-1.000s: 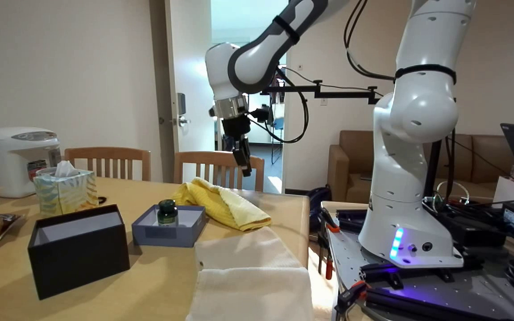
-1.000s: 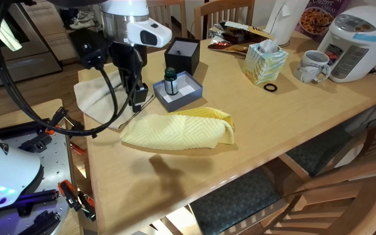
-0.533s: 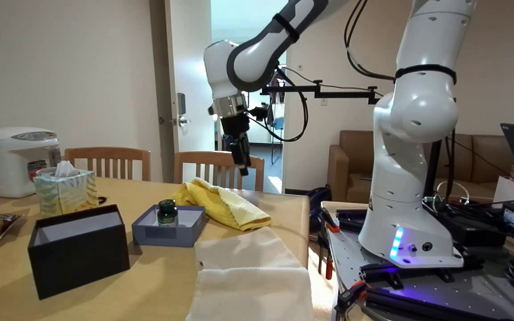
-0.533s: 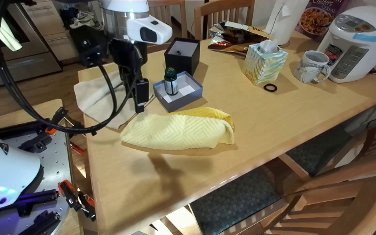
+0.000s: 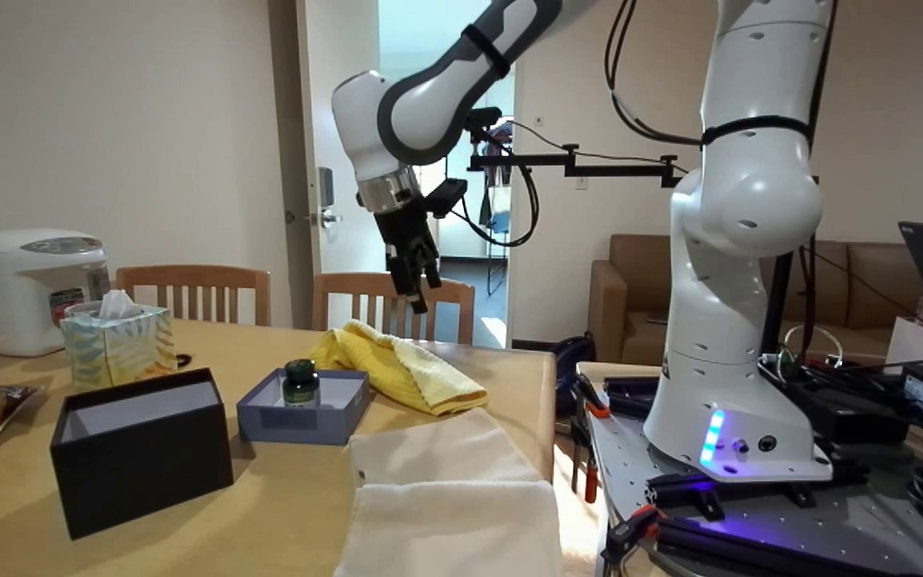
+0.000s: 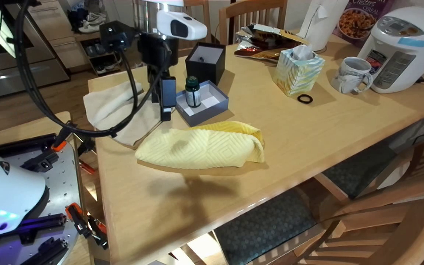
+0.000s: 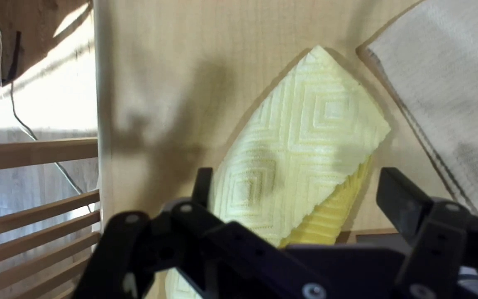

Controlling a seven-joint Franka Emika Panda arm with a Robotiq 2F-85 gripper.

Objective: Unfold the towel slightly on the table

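At the far end of the light wooden surface, a purple carton reads "CEREAL"; the label on a dark bottle is too small to read. The arm bends down, its hand tilted and spread wide, gripping nothing, above the yellow towel folded on the surface. Near it, a grey-blue box holds the bottle upright, beside a black box.

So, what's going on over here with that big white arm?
A robot arm is stretched over a wooden table; its job is to unfold a yellow towel slightly. Its gripper hangs above the towel, jaws apart and holding nothing. The towel lies on the table, folded over itself so a brighter side peeks out beneath, next to a beige cloth.
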